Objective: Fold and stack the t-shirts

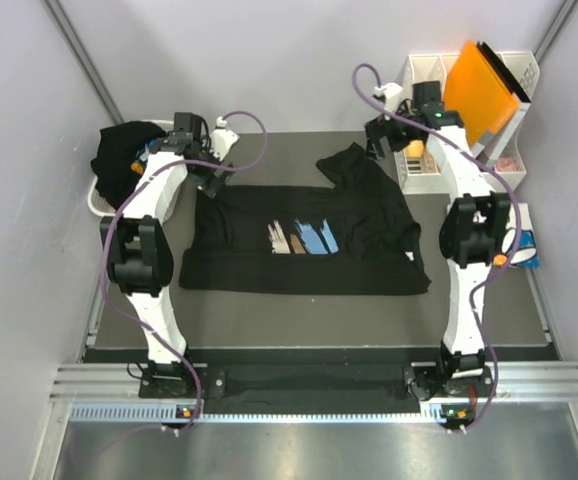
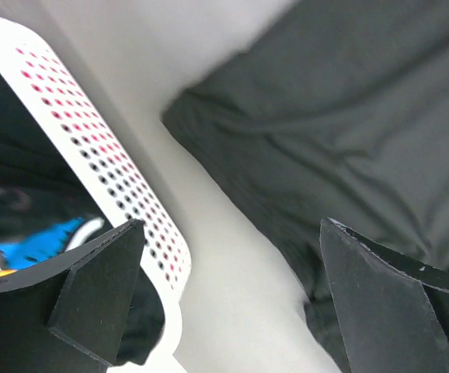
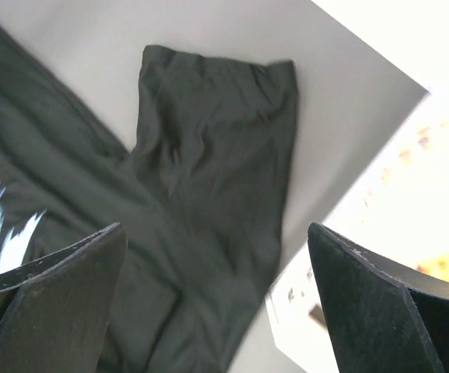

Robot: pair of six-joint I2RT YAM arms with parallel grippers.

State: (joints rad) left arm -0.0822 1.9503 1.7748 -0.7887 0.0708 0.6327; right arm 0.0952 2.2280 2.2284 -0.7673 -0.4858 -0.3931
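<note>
A black t-shirt (image 1: 304, 245) with a blue, white and tan brush-stroke print lies spread flat on the dark table, its right sleeve (image 3: 217, 132) sticking out toward the back. More black t-shirts (image 1: 124, 150) are heaped in the white basket (image 1: 97, 197) at the back left. My left gripper (image 1: 212, 172) hovers open over the shirt's back-left corner (image 2: 349, 132), between that corner and the basket wall (image 2: 92, 155), holding nothing. Above the right sleeve my right gripper (image 1: 382, 137) is open and empty. The left gripper (image 2: 231, 227) and right gripper (image 3: 215, 230) show wide gaps between their jaws.
An orange folder (image 1: 481, 85) leans in a white desk organizer (image 1: 514, 120) at the back right. A white-and-blue item (image 1: 522, 247) lies at the right table edge, half hidden by the right arm. Walls close in on both sides.
</note>
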